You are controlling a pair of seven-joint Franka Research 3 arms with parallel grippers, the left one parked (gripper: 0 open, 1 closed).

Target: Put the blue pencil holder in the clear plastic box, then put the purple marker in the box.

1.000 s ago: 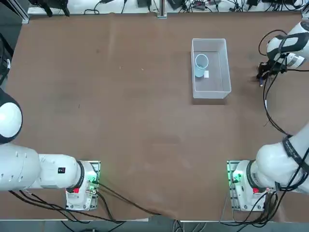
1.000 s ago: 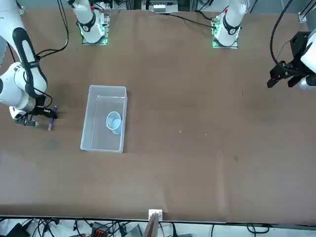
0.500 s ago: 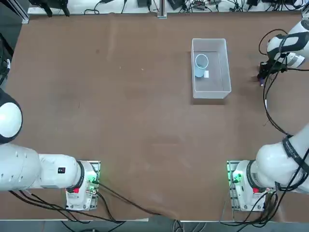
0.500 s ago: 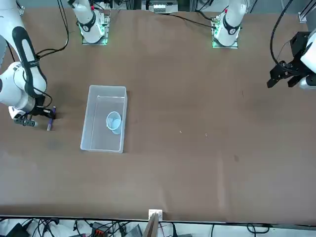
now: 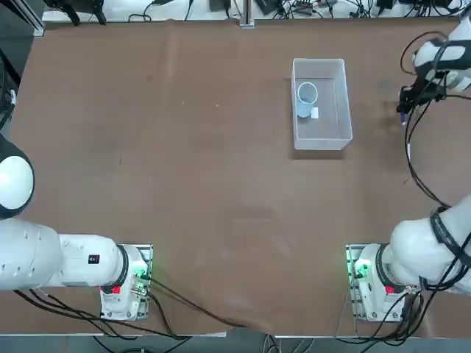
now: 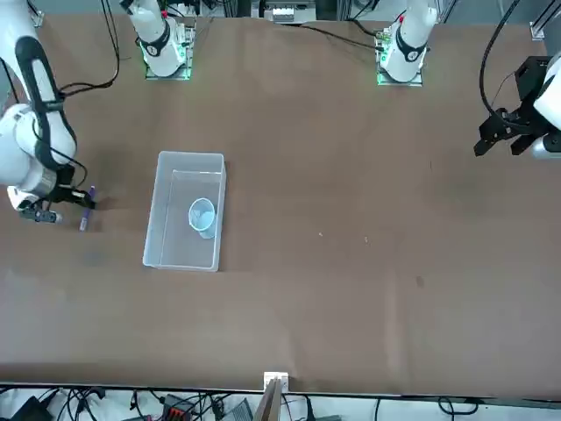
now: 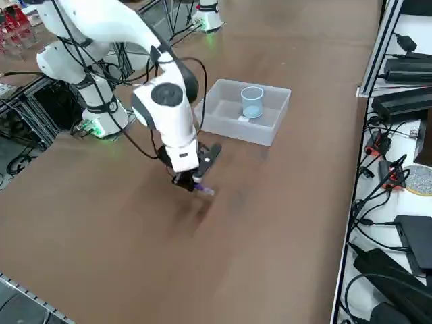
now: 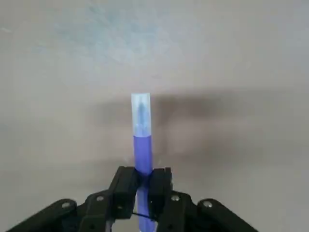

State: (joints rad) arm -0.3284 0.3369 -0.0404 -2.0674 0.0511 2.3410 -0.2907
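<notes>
The right end effector [image 8: 143,186] pinches the marker [image 8: 141,135] above the worktop [image 5: 184,184], right of the box [image 5: 321,137], which already holds the holder [image 5: 306,94]. The carry runs leftward to the box.

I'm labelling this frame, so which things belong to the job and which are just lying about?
Job: blue pencil holder in the clear plastic box; purple marker clamped in the right gripper, beside the box.
Lying about: power bricks and cables off the table's edge.
</notes>
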